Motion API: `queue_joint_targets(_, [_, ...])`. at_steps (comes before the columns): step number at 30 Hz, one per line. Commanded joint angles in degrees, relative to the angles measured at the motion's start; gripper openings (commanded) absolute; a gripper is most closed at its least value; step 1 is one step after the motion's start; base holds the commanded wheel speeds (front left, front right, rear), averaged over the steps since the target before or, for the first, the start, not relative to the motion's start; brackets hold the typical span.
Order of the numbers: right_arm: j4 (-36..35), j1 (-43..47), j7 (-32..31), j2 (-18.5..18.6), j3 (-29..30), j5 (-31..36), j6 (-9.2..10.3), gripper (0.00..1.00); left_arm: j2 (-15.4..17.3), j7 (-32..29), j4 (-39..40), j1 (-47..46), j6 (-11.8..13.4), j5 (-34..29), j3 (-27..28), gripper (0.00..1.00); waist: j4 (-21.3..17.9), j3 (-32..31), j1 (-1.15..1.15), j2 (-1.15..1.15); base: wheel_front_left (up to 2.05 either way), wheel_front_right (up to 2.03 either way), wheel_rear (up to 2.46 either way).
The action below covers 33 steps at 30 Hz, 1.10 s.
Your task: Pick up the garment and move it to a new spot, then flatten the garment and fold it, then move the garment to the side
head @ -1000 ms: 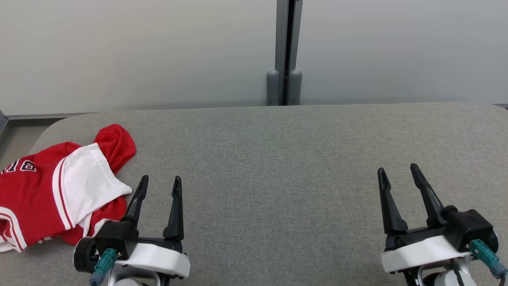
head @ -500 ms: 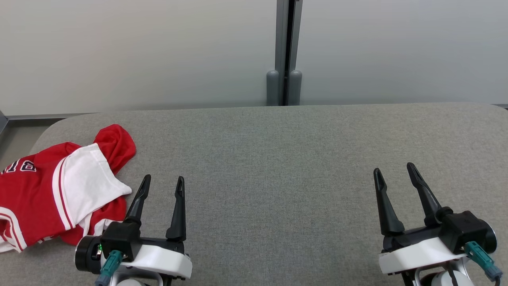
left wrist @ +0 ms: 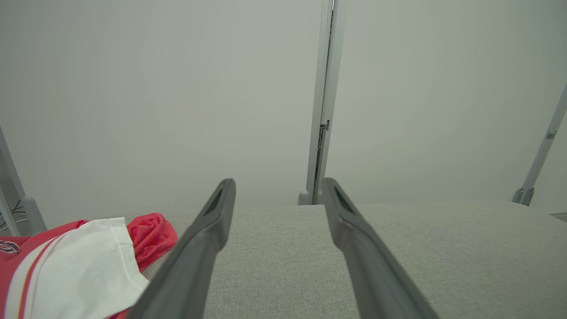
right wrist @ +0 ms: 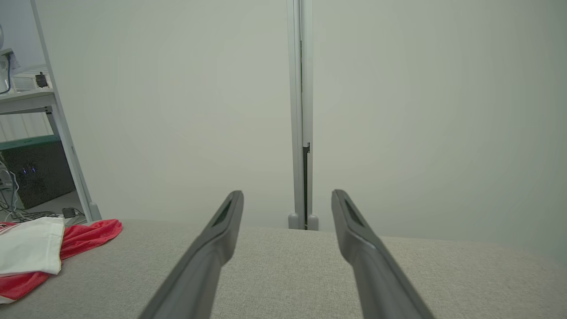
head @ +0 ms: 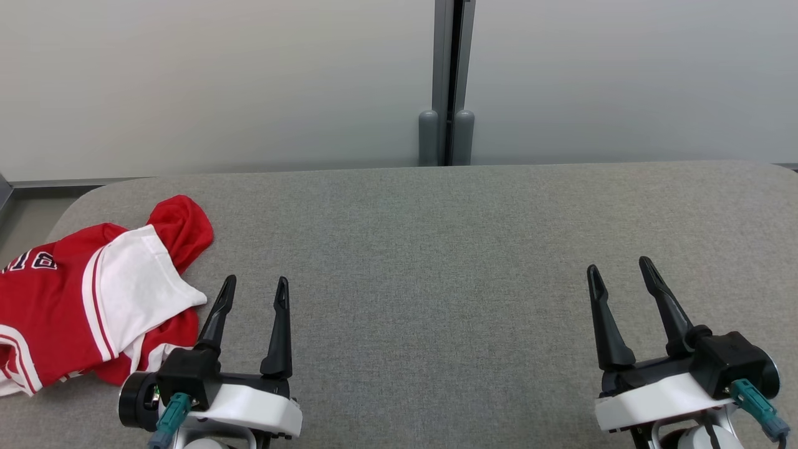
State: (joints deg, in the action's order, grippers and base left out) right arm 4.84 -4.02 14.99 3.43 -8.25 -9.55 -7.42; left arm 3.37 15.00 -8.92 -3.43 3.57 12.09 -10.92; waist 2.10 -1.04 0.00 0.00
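Note:
A crumpled red and white jersey (head: 93, 299) lies at the left end of the grey table, partly cut off by the head view's left edge. It also lies at the lower left of the left wrist view as the jersey (left wrist: 75, 270), and far left in the right wrist view as the jersey (right wrist: 40, 252). My left gripper (head: 255, 287) stands open just right of the cloth, its fingers apart from it and empty. At the lower right my right gripper (head: 617, 267) is open and holds nothing.
The grey fabric-covered table (head: 436, 249) has rounded far corners. Behind it stands a pale partition wall with a vertical metal post (head: 446, 81). In the right wrist view a shelf with cables (right wrist: 22, 146) stands beyond the table's left end.
The right gripper has barely moved in the head view. The left gripper has barely moved. The jersey lies as before.

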Motion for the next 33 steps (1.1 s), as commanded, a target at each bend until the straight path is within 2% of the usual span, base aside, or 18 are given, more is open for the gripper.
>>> queue_joint_targets(1, [0.2,0.4,0.3,0.1,0.0,0.0,-0.12,1.0,0.2,0.3,0.0,0.3,0.2,0.0,0.1,1.0,0.0,0.0,0.0,0.0,0.0,0.0,0.0])
queue_joint_targets(17, [0.8,0.8,0.3,0.0,0.0,-0.9,-0.12,1.0,0.6,0.3,-0.2,-0.4,0.4,1.0,0.5,1.0,1.3,0.2,0.0,0.0,0.0,0.0,0.0])
queue_joint_targets(28, [1.1,1.2,0.3,-0.1,-0.9,-2.6,-0.12,1.0,0.6,0.1,-0.3,-0.4,1.5,3.4,2.3,1.0,7.3,0.4,0.0,0.0,0.0,0.0,0.0])
queue_joint_targets(33, [1.4,1.4,0.3,-0.2,-1.6,-3.2,-0.12,1.0,1.1,-0.4,-0.3,-0.1,2.0,3.7,2.8,1.0,11.4,0.2,0.0,0.0,0.0,0.0,0.0])
